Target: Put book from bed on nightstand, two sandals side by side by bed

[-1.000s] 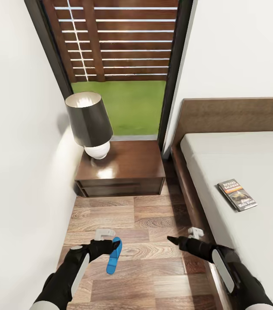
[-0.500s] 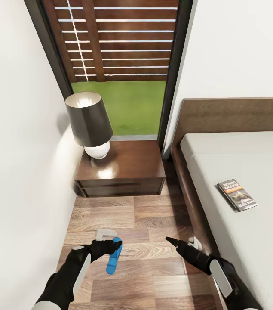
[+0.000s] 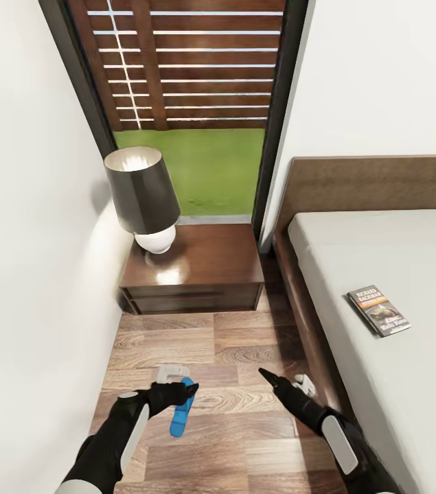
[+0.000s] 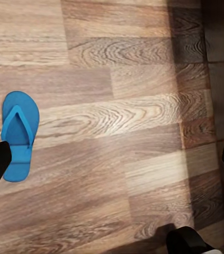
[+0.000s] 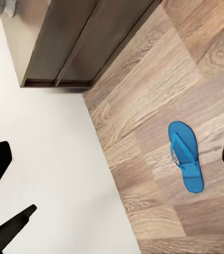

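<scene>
While hovering low over the floor, left claw apart just above a sandal, right claw apart, book on bed beyond it.

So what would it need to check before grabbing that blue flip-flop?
1. Sandal lying flat and free on the floor: ok.
2. Left gripper open: ok.
3. Sandal centred between the left fingers: not ok; in the left wrist view it lies off beside one finger.
4. Right gripper out of the way: ok, it is open and apart, nearer the bed.
5. Where the second sandal is: cannot tell.
6. Book moved to the nightstand: not ok, it lies on the bed.
</scene>
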You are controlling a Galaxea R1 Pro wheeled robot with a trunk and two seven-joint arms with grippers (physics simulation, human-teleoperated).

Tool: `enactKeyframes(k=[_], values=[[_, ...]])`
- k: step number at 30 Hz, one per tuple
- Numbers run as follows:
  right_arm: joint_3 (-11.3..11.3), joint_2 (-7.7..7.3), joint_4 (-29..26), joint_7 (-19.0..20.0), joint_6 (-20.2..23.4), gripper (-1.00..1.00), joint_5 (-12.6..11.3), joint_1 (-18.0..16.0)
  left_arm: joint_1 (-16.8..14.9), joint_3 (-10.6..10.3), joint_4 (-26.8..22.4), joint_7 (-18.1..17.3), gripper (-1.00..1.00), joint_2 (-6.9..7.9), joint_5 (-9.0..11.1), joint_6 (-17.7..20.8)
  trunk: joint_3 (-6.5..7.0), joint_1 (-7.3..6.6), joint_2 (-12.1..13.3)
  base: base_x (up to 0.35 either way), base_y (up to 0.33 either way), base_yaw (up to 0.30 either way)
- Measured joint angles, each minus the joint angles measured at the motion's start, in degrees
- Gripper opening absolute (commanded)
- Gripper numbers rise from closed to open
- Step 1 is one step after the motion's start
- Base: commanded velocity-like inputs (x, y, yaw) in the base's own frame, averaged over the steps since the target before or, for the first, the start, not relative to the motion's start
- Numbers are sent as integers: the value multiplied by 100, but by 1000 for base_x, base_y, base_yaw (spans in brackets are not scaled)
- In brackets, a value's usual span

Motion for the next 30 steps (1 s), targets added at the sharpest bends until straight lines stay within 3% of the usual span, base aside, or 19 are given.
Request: enactKeyframes(k=[3, 5, 7, 12, 15, 17, 20, 24, 30], values=[[1, 117, 2, -10, -473, 100, 5, 0, 0, 0, 3, 0, 100, -16, 0, -3, 0, 0, 0, 0, 0, 0], [10, 206, 2, -29, -1347, 100, 32, 0, 0, 0, 7, 0, 100, -25, 0, -3, 0, 0, 0, 0, 0, 0], [29, 230, 10, -90, -1872, 100, 55, 0, 0, 0, 10, 0, 100, -27, 0, -4, 0, 0, 0, 0, 0, 0], [344, 268, 107, -217, -2398, 100, 157, 1, 0, 0, 16, 0, 100, -29, 0, -4, 0, 0, 0, 0, 0, 0], [712, 276, 241, -373, -3034, 100, 655, 1, 0, 0, 16, 0, 100, -27, 0, -4, 0, 0, 0, 0, 0, 0], [839, 281, 395, -883, -3544, 100, 1220, 1, 0, 0, 15, 0, 100, -27, 0, -4, 0, 0, 0, 0, 0, 0], [889, 288, 482, -1589, -3817, 100, 1935, 0, 0, 0, 16, 1, 100, -28, -2, -4, 0, 0, 0, 0, 0, 0], [900, 280, 488, -1723, -3860, 100, 2077, 0, 5, 0, 15, 2, 100, -29, 0, -4, 0, 0, 0, 0, 0, 0], [893, 276, 440, -1725, -3832, 100, 2107, -1, 9, 0, 14, 15, 100, -29, -2, -4, 0, 0, 0, 0, 0, 0]])
